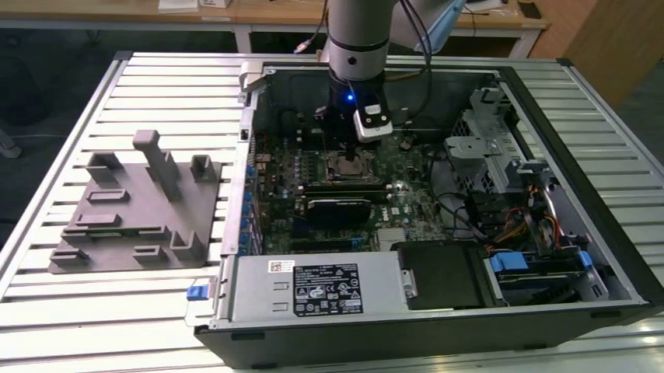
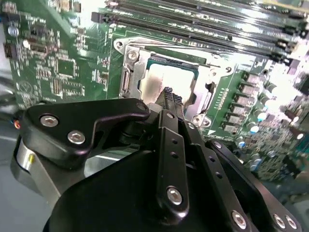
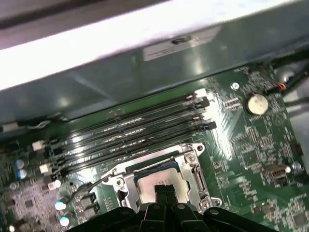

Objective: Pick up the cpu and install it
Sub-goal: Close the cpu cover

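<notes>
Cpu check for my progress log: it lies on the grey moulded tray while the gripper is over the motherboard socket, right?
Not quite. The cpu is not on the grey moulded tray; it sits inside the motherboard socket, as both wrist views show. The gripper is indeed over that socket.

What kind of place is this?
Probably a robotics lab or test cell for computer assembly: a robot arm reaches into an open computer case on a slatted metal table, with wooden desks behind.

cpu (image 3: 155, 175): 1 | socket (image 3: 195, 166): 1 | memory slots (image 3: 140, 128): 4 | coin cell (image 3: 257, 102): 1 | grey tray (image 1: 124, 225): 1 | computer case (image 1: 415, 340): 1
</notes>
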Tool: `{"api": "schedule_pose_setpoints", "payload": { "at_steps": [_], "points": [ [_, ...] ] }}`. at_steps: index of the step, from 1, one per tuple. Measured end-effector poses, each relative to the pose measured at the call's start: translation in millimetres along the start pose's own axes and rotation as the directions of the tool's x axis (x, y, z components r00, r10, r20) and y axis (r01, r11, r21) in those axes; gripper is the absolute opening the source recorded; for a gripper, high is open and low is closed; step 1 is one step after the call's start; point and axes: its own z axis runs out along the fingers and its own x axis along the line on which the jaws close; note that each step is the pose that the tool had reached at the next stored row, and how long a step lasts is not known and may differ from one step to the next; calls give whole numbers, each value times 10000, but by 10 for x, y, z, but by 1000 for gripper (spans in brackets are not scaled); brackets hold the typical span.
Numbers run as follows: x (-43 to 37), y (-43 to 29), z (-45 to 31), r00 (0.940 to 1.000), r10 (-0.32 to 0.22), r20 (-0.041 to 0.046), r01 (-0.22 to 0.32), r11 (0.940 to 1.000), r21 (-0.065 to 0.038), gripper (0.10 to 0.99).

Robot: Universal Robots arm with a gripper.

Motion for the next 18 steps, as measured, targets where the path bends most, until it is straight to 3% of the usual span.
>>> {"api": "schedule_pose_setpoints", "payload": {
  "at_steps": [6, 12, 18],
  "points": [
    [0, 0, 7, 9940, -1092, -22, 1092, 9940, -38, 106],
    [1, 0, 13, 9770, -2131, -37, 2131, 9770, -58, 106],
    [38, -14, 30, 9749, -2224, -38, 2224, 9749, -54, 106]
  ]
}}
